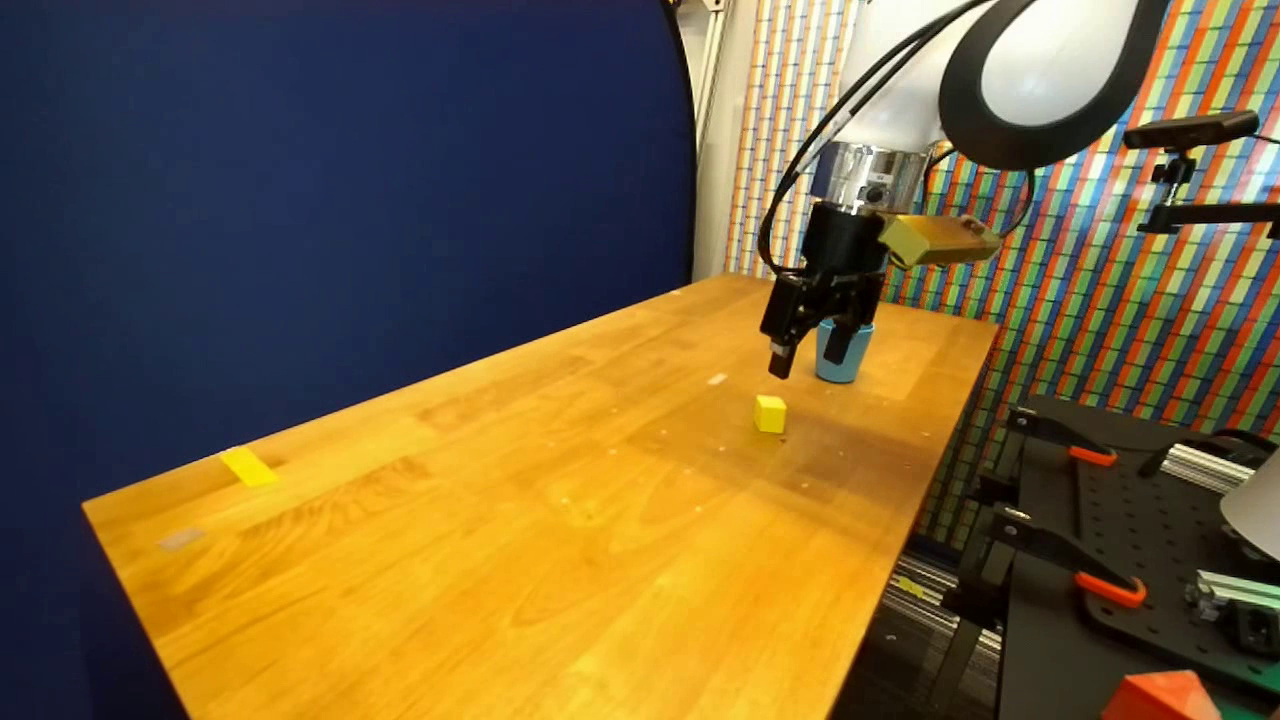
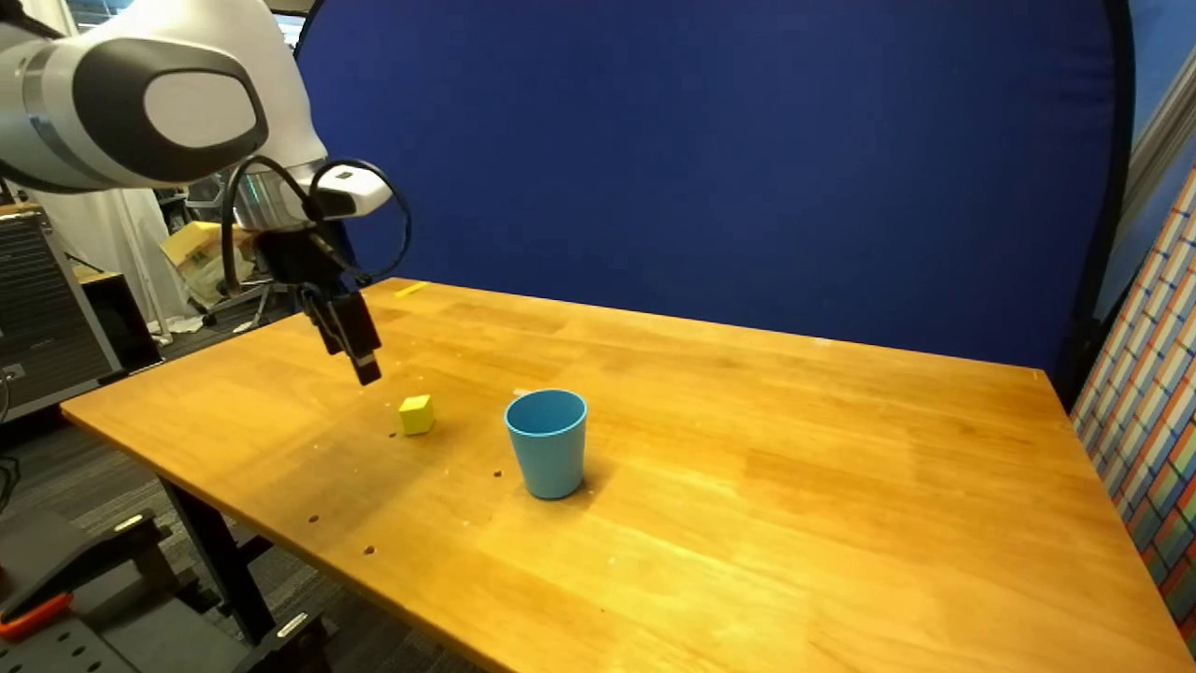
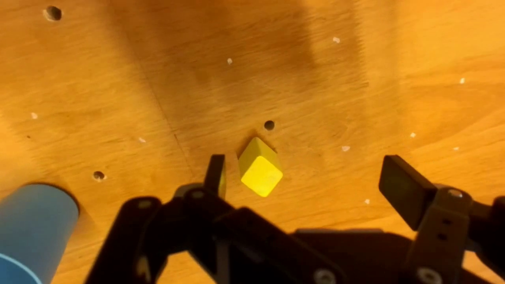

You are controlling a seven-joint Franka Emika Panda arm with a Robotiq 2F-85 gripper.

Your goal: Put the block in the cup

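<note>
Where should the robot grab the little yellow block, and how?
I'd come from straight above and pinch two opposite upright sides of the block, because it's a cube sitting flat on the table. In the wrist view, two of its corners point toward the fingers of the open pincer, so turning a bit first should help meet flat faces.

Both exterior views slant down across the surface (image 1: pixel 480 590) from farther off, sharing the block (image 1: pixel 770 414) and cup (image 2: pixel 551 458); the wrist view looks steeply down, close, cup at eight o'clock.
</note>
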